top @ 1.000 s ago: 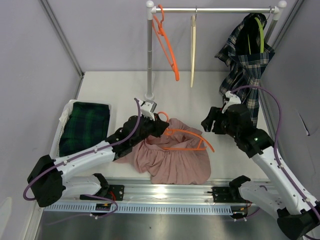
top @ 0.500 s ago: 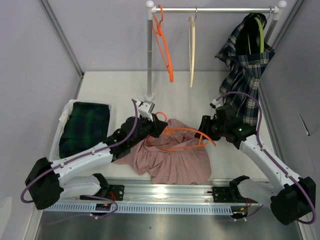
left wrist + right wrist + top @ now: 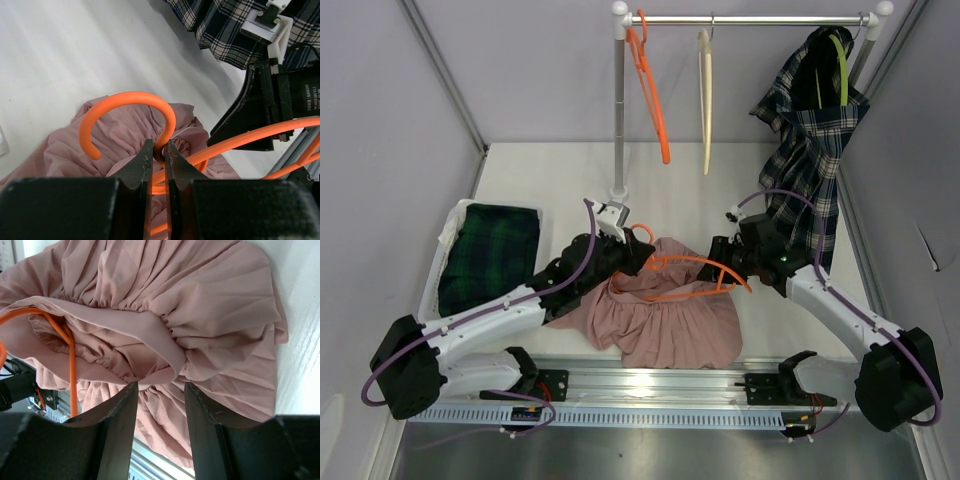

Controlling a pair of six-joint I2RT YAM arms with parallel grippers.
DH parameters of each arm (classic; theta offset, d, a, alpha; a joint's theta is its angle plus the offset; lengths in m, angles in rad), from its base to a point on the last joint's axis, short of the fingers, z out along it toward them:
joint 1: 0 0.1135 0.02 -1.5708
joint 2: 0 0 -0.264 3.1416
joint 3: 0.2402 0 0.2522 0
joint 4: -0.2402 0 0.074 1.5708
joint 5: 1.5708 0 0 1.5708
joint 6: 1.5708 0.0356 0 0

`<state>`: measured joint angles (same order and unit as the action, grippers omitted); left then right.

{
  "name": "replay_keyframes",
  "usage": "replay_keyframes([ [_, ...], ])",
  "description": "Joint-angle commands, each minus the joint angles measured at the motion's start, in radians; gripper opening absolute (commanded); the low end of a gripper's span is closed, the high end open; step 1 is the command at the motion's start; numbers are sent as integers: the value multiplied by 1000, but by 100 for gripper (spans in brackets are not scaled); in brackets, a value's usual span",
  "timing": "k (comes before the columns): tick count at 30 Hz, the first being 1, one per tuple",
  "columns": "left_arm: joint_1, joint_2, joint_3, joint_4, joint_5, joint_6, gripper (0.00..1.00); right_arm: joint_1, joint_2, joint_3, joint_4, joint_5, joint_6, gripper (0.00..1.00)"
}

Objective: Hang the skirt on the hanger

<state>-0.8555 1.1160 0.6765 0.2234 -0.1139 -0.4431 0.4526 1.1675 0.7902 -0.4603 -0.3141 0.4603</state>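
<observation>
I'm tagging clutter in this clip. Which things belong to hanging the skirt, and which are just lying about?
In the job: pink skirt; orange hanger, one end in the skirt's waist; left gripper, jaws shut on its neck; right gripper, jaws open over the skirt.
Just about: green plaid cloth at left; spare orange hanger, cream hanger and plaid skirt on the rail.

Bright, even light is cast from above, and only soft shadows are thrown. The fingers (image 3: pixel 136 172) of the left gripper (image 3: pixel 159 150) are blurred; the skirt (image 3: pixel 200 305) beyond the right gripper (image 3: pixel 160 392) is rendered sharply.
</observation>
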Motion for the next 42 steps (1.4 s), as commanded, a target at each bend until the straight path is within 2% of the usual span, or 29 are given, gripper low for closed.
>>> replay_keyframes([
  [1, -2, -28, -5, 54, -13, 18, 0, 20, 21, -3, 72, 33, 17, 47],
  [5, -2, -35, -3, 56, -15, 21, 0, 34, 46, -6, 94, 70, 18, 45],
  [8, -2, -41, -8, 51, -23, 32, 0, 46, 58, -11, 98, 99, 24, 28],
  [9, -2, -42, -8, 50, -30, 43, 0, 49, 55, -11, 85, 113, 26, 16],
  [12, -2, -56, -9, 42, -49, 75, 0, 54, 14, 0, 37, 153, 29, 7],
  [21, -16, -117, 6, -28, -184, 201, 0, 12, -91, 125, -135, 167, 12, 4],
  [27, -25, -139, 6, -56, -311, 239, 0, 9, -111, 172, -184, 175, -2, 0],
  [36, -31, -140, 9, -88, -455, 250, 0, -2, -138, 204, -242, 205, -23, 0],
  [42, -31, -128, 35, -91, -472, 262, 0, -8, -175, 199, -271, 221, -31, 0],
])
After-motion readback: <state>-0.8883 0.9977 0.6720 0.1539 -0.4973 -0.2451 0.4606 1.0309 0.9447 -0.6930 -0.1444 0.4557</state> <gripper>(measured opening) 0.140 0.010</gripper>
